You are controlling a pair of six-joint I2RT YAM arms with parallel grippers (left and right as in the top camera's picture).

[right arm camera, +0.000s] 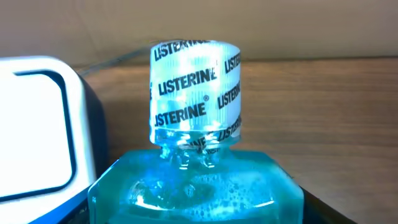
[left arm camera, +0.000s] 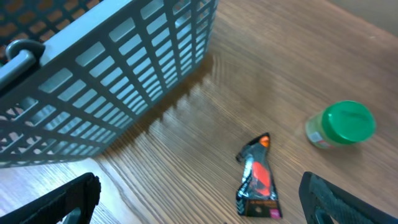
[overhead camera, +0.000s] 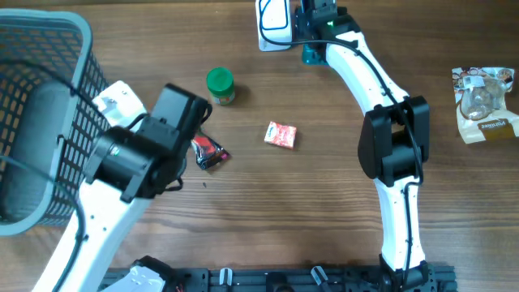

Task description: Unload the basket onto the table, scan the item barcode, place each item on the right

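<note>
At the left edge of the overhead view stands the grey basket (overhead camera: 45, 97), the biggest thing on the bench (overhead camera: 324, 195). Beside it the left arm (overhead camera: 130, 158) is raised high, its jaws spread fully and holding nothing. From the lower right, the right arm (overhead camera: 393, 146) reaches to the top centre. There its jaws are closed on the mouthwash bottle (right arm camera: 196, 186), which is just beside the white scanner (overhead camera: 274, 23). At the right edge lies a snack bag (overhead camera: 485, 104). Near the middle are a green-lidded jar (overhead camera: 220, 86), a small red packet (overhead camera: 281, 135) and a red-and-black sachet (left arm camera: 256, 180).

No barcode is visible in any view, so I think the label may face away from the scanner and the reading may fail. The bottle looks smooth and heavy with liquid. A turn of the wrist could let it slip or knock it against the scanner.
</note>
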